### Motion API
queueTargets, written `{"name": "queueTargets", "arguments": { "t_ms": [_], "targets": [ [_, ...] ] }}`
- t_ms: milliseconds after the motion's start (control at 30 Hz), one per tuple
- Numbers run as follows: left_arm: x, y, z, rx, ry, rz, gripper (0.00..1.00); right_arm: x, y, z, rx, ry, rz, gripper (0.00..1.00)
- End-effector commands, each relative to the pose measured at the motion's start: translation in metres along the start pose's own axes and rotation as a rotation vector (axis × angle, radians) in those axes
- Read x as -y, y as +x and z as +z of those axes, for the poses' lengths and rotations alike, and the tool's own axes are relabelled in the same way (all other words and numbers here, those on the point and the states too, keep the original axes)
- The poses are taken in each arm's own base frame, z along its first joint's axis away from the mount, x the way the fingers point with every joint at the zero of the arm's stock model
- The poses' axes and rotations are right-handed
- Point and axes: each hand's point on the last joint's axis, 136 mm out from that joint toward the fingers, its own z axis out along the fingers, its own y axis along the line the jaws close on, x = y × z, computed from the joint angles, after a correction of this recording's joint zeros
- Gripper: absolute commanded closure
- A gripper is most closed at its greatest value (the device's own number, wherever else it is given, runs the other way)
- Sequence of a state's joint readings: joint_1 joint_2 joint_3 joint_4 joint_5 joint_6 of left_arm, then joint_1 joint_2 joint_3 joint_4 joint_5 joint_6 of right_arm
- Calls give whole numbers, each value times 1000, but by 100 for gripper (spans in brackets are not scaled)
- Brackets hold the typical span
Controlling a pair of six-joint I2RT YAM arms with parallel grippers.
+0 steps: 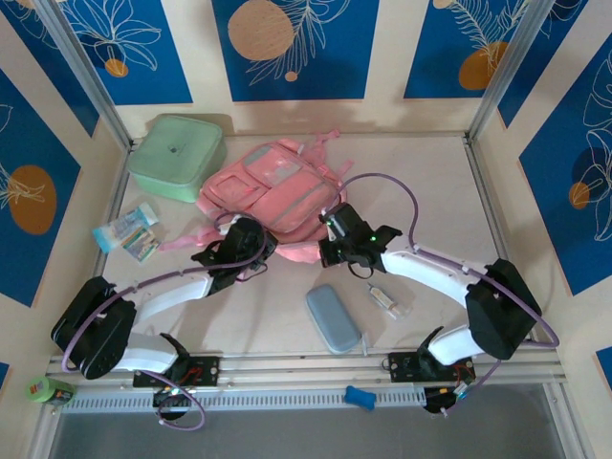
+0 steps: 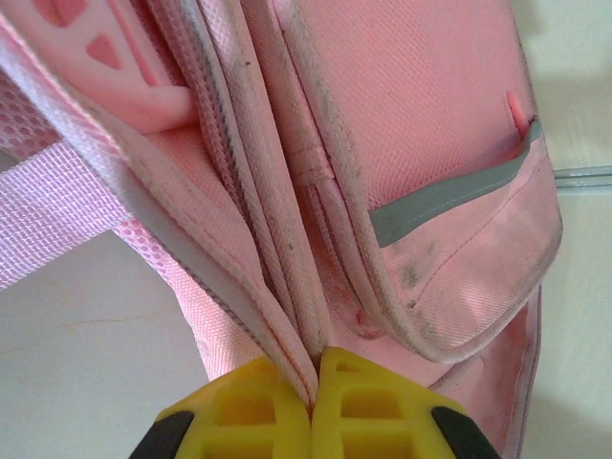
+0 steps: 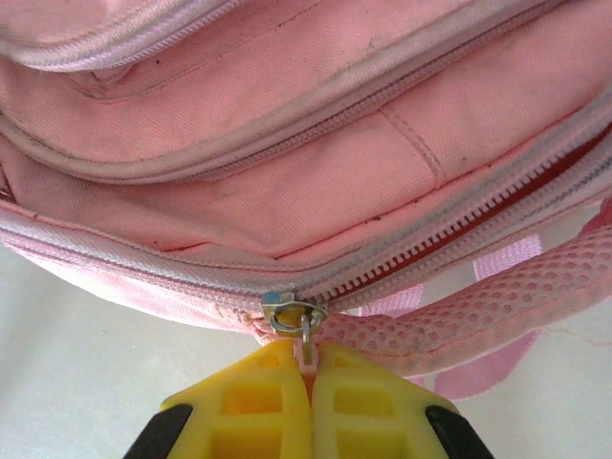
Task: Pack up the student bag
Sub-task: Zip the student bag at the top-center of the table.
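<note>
The student bag (image 1: 277,186), a soft pink backpack, lies flat on the table (image 1: 440,210), front pockets up, toward the back and a little left of centre. Its near edge is covered in the top view by both wrists, so the grips cannot be made out from there.

In the right wrist view the main zipper runs across the bag. To the right of the metal slider (image 3: 290,309) the teeth stand apart, with a dark reddish gap between them; to the left they are closed. The right gripper (image 3: 308,368) has its yellow fingers pressed together on the small zipper pull (image 3: 306,346), which is mostly hidden between them. A pink mesh strap (image 3: 497,304) lies under the zipper line, cut off at the frame edge.

In the left wrist view the left gripper (image 2: 314,381) is pinched tight on a piped fabric edge of the bag; which seam or panel cannot be told. A grey reflective strip (image 2: 445,199) crosses a pocket on the right.

Just left of the bag, at the back, sits a mint-green lidded box (image 1: 177,155). Nearer, by the left wall, lie some small printed packets (image 1: 129,231), too small to read. In front of the bag lie a grey-blue oval case (image 1: 332,318) and, beside it, a small clear bottle (image 1: 387,301).
</note>
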State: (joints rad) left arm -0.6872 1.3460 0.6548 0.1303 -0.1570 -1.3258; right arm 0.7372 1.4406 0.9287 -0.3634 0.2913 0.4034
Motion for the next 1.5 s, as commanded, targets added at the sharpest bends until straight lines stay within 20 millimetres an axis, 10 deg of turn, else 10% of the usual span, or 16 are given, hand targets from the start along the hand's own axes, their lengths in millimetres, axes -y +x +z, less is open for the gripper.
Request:
{"name": "queueTargets", "arguments": {
  "t_ms": [0,433,667,1200,1467],
  "targets": [
    [7,-19,-3,65,30,4,100,3,-2,6,-34,33,-21,100],
    [12,-19,-2,59,35,8,100,-15,-17,28,-27,-45,-63,85],
    [16,-20,-3,60,41,18,100,-14,-18,25,-15,-54,-83,96],
    [29,-33,29,5,33,105,100,74,12,-33,-55,312,38,100],
    [46,-57,48,-31,78,136,100,3,5,-29,-87,49,-6,100]
  ]
}}
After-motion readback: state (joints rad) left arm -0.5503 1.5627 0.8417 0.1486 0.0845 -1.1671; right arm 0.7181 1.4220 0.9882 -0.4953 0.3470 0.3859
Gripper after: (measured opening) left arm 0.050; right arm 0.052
